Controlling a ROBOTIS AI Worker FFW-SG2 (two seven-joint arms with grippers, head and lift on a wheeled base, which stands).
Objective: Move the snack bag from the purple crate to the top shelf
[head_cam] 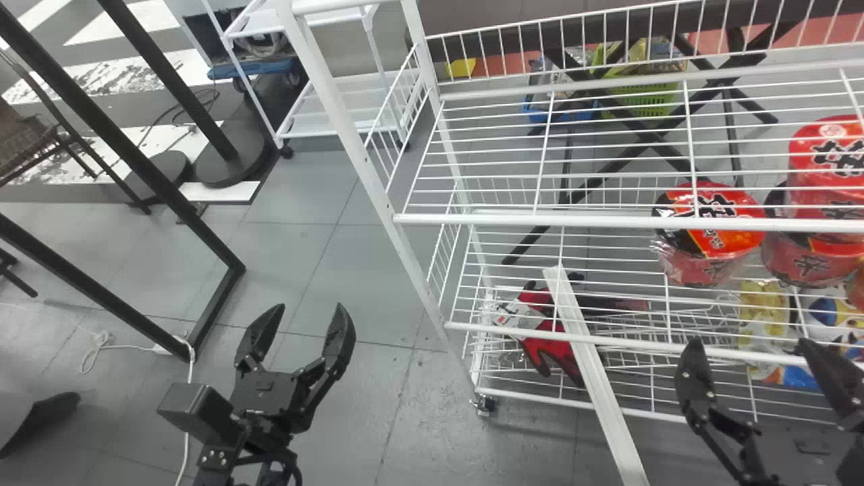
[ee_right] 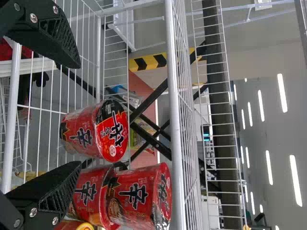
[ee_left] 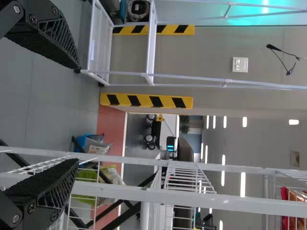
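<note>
Fingers spread and empty on both the left gripper [head_cam: 310, 307] and the right gripper [head_cam: 750, 345], in front of the white rack [head_cam: 594, 221]. Red-and-orange packaging [ee_left: 295, 206] sits high on the rack; whether it is the snack bag, I cannot tell. If so, placing looks done and both arms should back off (mind the red noodle cups [head_cam: 709, 229]); if not, the next move is grasping the bag from its crate.

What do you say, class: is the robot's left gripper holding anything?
No, the left gripper has its fingers spread apart with nothing held between them.
</note>
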